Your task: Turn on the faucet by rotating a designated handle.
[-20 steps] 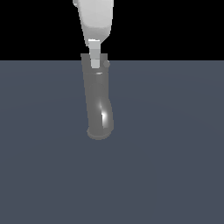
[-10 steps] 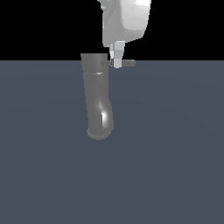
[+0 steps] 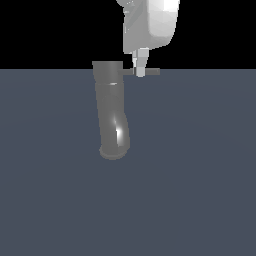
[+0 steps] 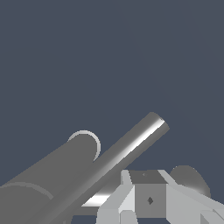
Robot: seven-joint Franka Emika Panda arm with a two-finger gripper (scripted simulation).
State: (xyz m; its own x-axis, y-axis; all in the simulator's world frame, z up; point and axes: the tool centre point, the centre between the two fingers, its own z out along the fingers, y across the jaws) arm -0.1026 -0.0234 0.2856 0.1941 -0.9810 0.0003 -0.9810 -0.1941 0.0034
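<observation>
The faucet (image 3: 111,112) is a thick glossy grey tube, slightly bent, running from its flat-topped head down to a rounded end. The handle (image 3: 150,71), a thin grey rod, sticks out of the head toward the exterior view's right. My white gripper (image 3: 141,71) hangs from above with its fingers together, their tips touching the rod near its middle and gripping nothing. In the wrist view the handle (image 4: 131,148) is a shiny bar running slantwise beside the faucet (image 4: 48,183), and the gripper (image 4: 148,199) sits close against the bar's side.
A flat dark blue-grey floor (image 3: 200,175) stretches around the faucet, with a black background behind it. No other objects show.
The gripper has moved from above the faucet's head toward the exterior view's right. The handle, barely seen at first, now sticks out to that side and shows longer than half a second ago.
</observation>
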